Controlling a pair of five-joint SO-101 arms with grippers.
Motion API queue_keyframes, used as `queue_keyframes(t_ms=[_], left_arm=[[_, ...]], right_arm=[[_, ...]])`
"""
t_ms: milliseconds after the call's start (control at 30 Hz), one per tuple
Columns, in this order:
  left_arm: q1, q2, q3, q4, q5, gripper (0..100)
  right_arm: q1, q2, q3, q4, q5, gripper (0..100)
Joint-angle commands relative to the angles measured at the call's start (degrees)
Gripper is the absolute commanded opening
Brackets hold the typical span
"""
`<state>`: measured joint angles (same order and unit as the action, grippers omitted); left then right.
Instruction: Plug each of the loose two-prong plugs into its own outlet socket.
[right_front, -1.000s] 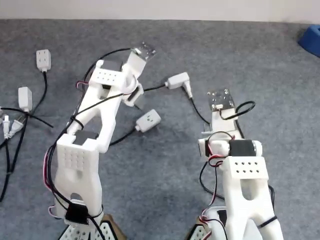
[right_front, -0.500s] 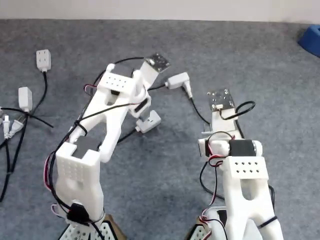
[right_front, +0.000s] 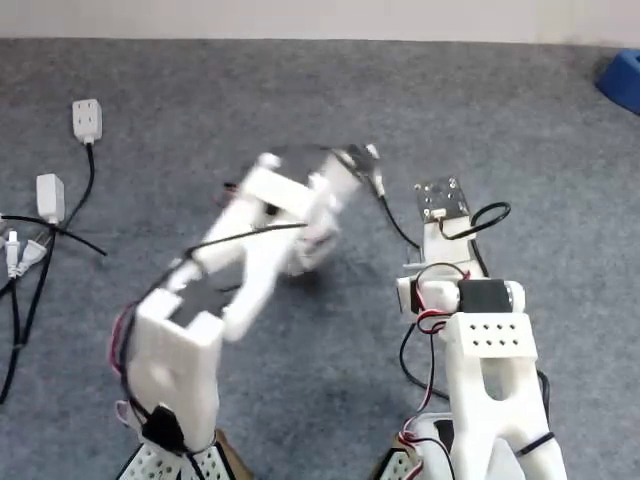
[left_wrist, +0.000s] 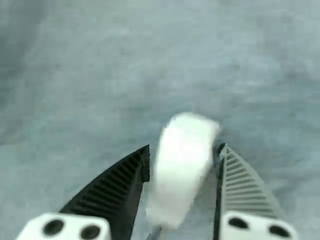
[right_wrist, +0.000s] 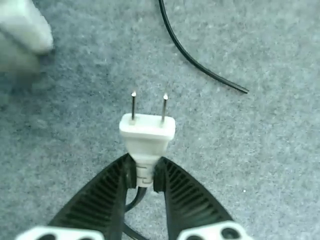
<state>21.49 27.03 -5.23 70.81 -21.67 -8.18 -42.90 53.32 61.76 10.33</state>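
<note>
At the far left of the grey mat (right_front: 180, 80) lie a square socket (right_front: 87, 118), a second socket (right_front: 49, 196) and a loose plug (right_front: 12, 250), all on black cords (right_front: 90, 172). Near the middle, the left gripper (left_wrist: 183, 148) stands partly open with a white socket block (left_wrist: 182, 165) between its fingers; whether they touch it is too blurred to tell. Further right, the right gripper (right_wrist: 144, 162) is closed on the neck of a white plug (right_wrist: 147, 131), prongs pointing away. A blue object (right_front: 622, 80) sits at the far right edge.
</note>
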Motion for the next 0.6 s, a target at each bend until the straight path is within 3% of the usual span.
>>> queue_keyframes(t_ms=[0,267,567], left_arm=[[4.70,-1.63,-0.48,1.23,0.79,23],[5.05,-2.51,-1.19,4.22,0.88,20],[8.57,-17.19,0.13,12.48,0.97,20]], right_arm=[[-0.13,-0.84,-0.66,-0.22,0.70,0.6],[-0.13,-0.75,-0.75,-0.22,0.70,0.6],[3.91,3.65,-0.75,-0.66,0.79,0.6]])
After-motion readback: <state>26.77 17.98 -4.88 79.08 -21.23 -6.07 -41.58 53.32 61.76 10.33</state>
